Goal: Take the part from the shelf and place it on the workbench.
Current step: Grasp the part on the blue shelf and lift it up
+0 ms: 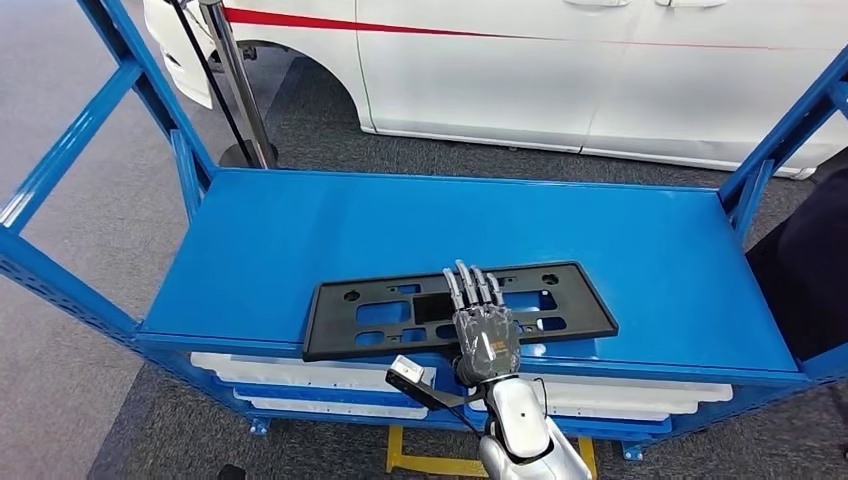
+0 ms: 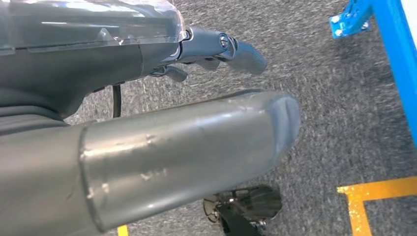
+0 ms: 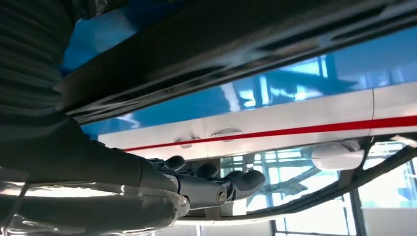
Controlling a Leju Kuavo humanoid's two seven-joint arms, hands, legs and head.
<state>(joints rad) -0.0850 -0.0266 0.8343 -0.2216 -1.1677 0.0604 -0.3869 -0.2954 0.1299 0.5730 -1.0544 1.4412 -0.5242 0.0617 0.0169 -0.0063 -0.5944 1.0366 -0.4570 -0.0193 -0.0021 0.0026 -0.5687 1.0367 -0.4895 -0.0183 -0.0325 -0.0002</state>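
So it's a blue metal shelf [image 1: 620,240] with a flat glossy top deck filling the middle of the frame. A black plastic part [image 1: 455,308], a long flat panel with cutouts, lies flat on it at lower center, along the front edge.

Grey carpeted floor [image 1: 90,250] with yellow floor markings [image 2: 378,189], a white car [image 1: 560,70] with a red stripe parked behind, and a chrome stanchion post [image 1: 240,80] standing beside it.

Your head view looks down on the shelf [image 1: 620,250] from near. Left wrist view faces the floor [image 2: 334,108]. Right wrist view skims the shelf, sharing the car [image 1: 560,70] beyond.
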